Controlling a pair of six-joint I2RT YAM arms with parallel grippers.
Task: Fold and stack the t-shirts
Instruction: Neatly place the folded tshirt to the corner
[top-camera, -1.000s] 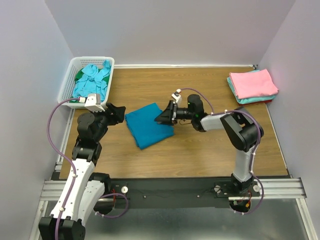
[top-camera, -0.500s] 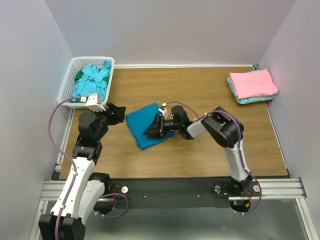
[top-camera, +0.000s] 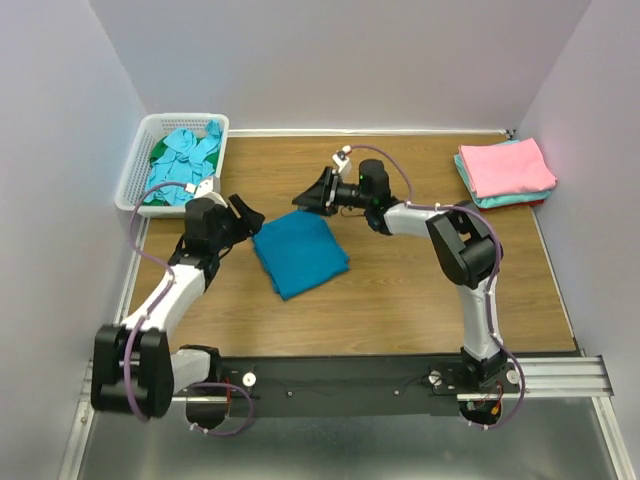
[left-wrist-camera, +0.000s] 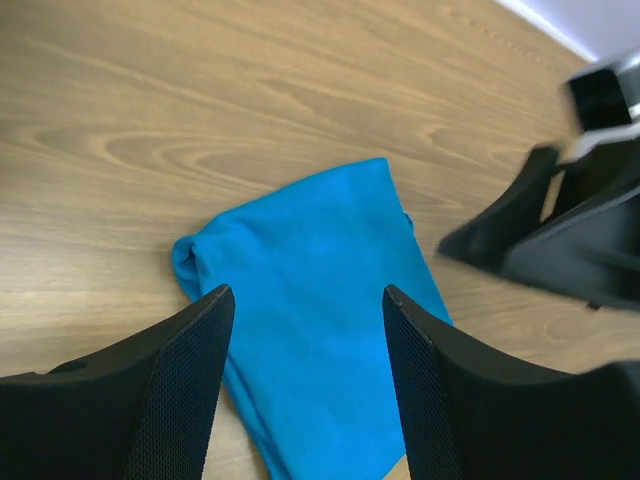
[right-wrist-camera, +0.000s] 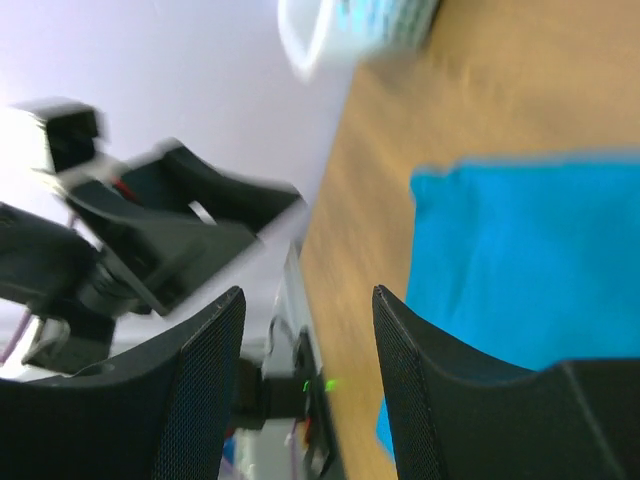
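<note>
Jaws left and right spread, empty; teal t-shirt (top-camera: 300, 255) partly cut off in wrist views.

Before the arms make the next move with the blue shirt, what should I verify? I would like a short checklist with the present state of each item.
1. Teal-blue shirt lies folded and flat on the table: ok.
2. Left jaws open, nothing between them: ok.
3. Right jaws open, nothing between them: ok.
4. Left jaws free of the cloth at the shirt's left edge: cannot tell; in the top view they sit right beside it.
5. Stack of folded shirts at the far right corner is tidy, pink on top: ok.
6. Teal-blue shirt placed on that stack: not ok; it lies apart from it, mid-table.
</note>
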